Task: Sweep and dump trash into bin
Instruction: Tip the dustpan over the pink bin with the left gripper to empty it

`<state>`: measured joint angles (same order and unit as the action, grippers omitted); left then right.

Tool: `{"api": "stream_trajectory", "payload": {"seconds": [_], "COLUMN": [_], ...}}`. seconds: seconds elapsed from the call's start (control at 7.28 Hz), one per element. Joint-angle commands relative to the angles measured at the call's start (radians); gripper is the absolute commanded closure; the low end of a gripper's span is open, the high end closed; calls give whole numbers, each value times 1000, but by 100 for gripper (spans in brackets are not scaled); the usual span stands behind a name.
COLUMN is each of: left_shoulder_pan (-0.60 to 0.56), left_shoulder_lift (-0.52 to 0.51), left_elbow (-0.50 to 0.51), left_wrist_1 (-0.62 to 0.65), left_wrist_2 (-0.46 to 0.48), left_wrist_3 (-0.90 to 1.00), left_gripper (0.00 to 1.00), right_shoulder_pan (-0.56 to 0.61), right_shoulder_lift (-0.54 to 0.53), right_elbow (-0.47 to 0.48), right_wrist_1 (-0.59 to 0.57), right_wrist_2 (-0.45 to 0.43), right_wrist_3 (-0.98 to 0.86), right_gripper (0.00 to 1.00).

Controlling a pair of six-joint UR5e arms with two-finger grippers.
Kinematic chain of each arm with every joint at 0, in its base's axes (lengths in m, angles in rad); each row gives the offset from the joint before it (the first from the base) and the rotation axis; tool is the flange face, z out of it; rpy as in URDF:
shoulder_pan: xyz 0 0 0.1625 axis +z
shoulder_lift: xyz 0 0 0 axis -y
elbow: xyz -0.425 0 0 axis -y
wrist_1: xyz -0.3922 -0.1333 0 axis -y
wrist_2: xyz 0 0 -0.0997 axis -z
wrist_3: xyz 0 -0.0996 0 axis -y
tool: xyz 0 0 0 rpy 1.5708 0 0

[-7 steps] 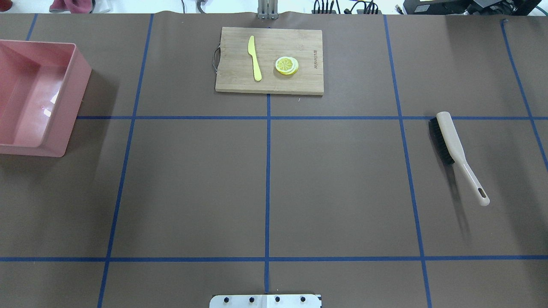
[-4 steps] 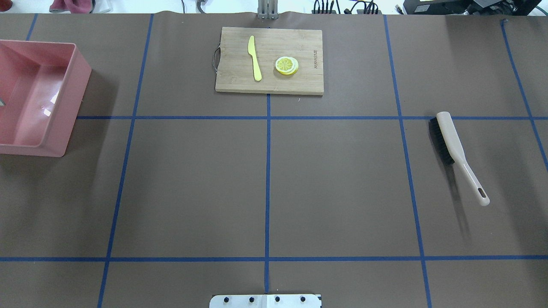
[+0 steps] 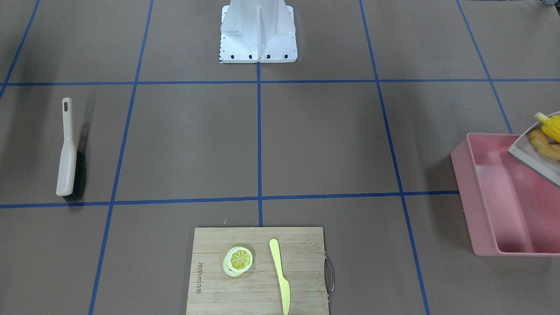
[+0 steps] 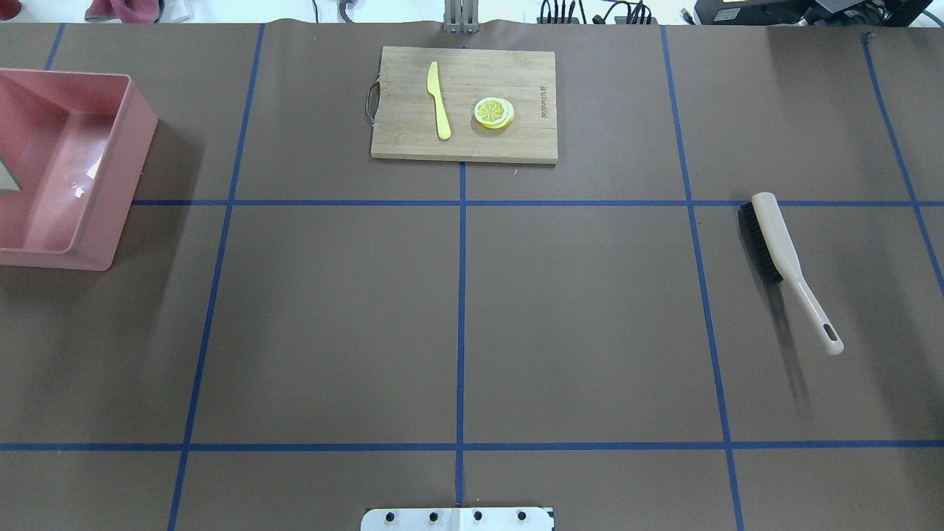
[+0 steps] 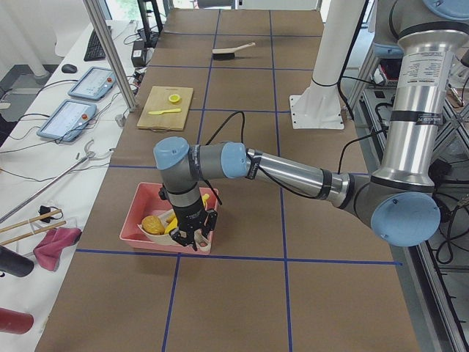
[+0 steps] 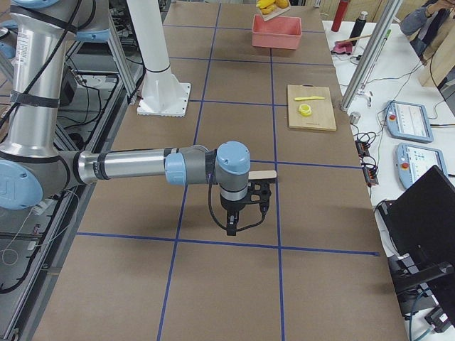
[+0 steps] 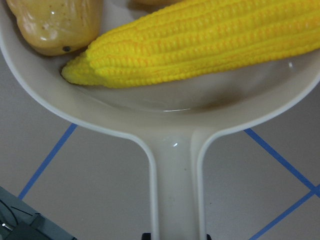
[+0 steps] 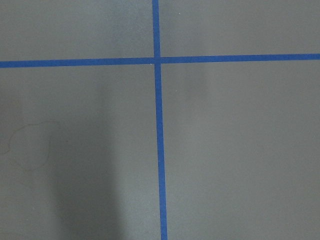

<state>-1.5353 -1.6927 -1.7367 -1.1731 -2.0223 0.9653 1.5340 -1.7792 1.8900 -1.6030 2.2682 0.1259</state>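
Observation:
The beige dustpan (image 3: 531, 158) hangs tilted over the pink bin (image 3: 481, 210), and only its corner (image 4: 7, 181) shows at the overhead view's left edge. A yellow corn cob (image 7: 200, 45) lies in the pan beside a glossy brown piece (image 7: 55, 25); I cannot tell if that is the potato or the ginger. From the front, the corn (image 3: 552, 126) and the knobbly ginger (image 3: 542, 145) sit in the pan. My left gripper (image 5: 192, 233) is shut on the dustpan's handle (image 7: 177, 200). My right gripper (image 6: 242, 213) hovers above bare table; it is open and empty.
A beige brush (image 4: 785, 254) with black bristles lies on the table's right side. A wooden cutting board (image 4: 398, 133) at the far middle carries a yellow knife (image 4: 439, 99) and lemon slices (image 4: 494, 113). Blue tape lines cross the brown table.
The dustpan's corner has come into the overhead view at the left edge and moved further over the bin. Nothing else has moved.

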Motion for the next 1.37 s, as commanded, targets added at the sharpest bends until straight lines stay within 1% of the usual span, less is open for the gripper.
{"api": "stream_trajectory", "payload": {"seconds": [0.0, 0.27, 0.41, 0.55, 0.69, 0.96, 1.1, 1.24], "left_shoulder_pan": [44, 83, 124, 132, 132, 127, 115, 51], "left_shoulder_lift": [-42, -47, -48, -50, -50, -50, -50, -48], "left_elbow": [-10, -4, -7, -14, -14, -21, -27, -58], "left_wrist_1": [59, 118, 125, 162, 164, 165, 167, 176], "left_wrist_2": [159, 297, 360, 384, 386, 387, 387, 387], "left_wrist_3": [15, 85, 88, 89, 89, 93, 110, 110], "left_gripper": [100, 100, 100, 100, 100, 100, 100, 100], "right_shoulder_pan": [0, 0, 0, 0, 0, 0, 0, 0], "right_shoulder_lift": [0, 0, 0, 1, 0, -5, -8, -8], "right_elbow": [1, 3, 4, 6, 8, 17, 17, 17], "right_wrist_1": [0, 0, 0, 0, 0, 0, 0, 0], "right_wrist_2": [-4, -9, -13, -18, -38, -41, -41, -41], "right_wrist_3": [0, 0, 0, 0, -2, -2, 0, 0], "right_gripper": [0, 0, 0, 0, 0, 0, 0, 0]}}
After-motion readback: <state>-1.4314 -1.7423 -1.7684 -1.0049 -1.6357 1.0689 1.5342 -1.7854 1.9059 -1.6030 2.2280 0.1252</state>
